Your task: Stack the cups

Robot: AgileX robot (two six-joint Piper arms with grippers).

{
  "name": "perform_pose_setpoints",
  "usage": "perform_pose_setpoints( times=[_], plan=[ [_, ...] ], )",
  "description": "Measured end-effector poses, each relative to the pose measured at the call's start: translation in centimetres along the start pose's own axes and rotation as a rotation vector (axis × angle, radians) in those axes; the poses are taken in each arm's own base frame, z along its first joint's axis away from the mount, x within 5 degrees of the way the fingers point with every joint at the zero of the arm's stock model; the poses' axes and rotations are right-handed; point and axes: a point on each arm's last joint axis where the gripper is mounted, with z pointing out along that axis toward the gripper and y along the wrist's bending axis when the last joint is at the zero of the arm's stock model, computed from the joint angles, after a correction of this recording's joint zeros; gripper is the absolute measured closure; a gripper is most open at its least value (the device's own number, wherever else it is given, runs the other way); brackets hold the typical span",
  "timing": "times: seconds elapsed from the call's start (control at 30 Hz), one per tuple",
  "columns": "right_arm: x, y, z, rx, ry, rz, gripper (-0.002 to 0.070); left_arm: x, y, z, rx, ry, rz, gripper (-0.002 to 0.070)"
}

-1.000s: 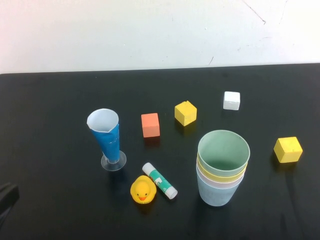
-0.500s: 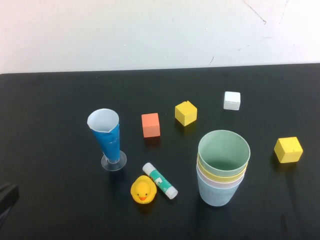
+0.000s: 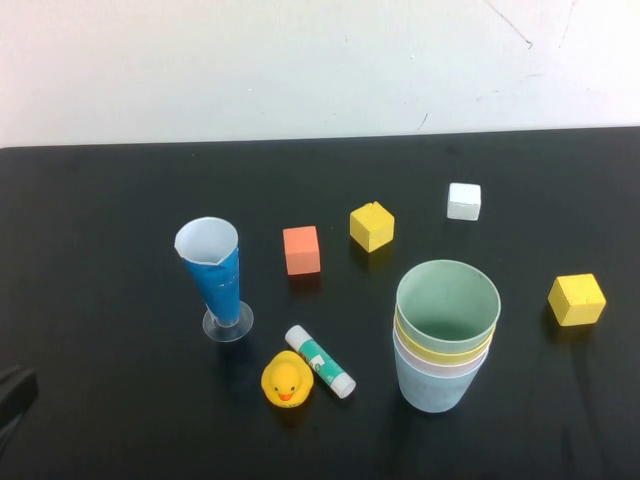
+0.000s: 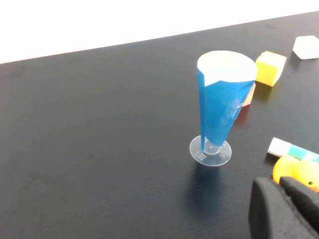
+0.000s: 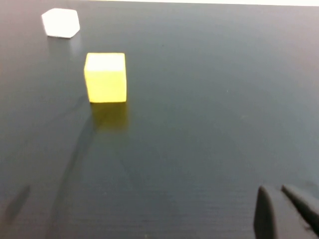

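**Cups stacked, arms parked**

All four cups (image 3: pixel 445 335) nested in one stack, green on top, toward the table's (image 3: pixel 100 200) near right. Left gripper (image 4: pixel 284 209) closed, empty, at near-left corner. Right gripper (image 5: pixel 284 211) closed, empty, near right edge. Task looks done; next: nothing but hold clear

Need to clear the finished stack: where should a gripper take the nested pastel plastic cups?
Probably the nested pastel plastic cups by the green top rim, from above: upright, mouth open, tapering downward. Left gripper and right gripper are shut, parked off the stack.

Left pincer (image 4: pixel 283 185), right pincer (image 5: pixel 279 191) closed.
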Motion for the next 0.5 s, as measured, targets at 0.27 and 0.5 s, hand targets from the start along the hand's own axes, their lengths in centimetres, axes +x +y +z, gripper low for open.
perform_pose_setpoints(
  times=[0.27,0.5],
  plan=[
    [-0.01,0.02,-0.02,-0.004,0.003,-0.028,0.0678,0.00,0.00,0.00,0.000,0.000,0.000,0.0676],
    [0.02,0.00,-0.02,-0.003,0.006,-0.175,0.0678,0.00,0.00,0.00,0.000,0.000,0.000,0.0676]
  ],
)
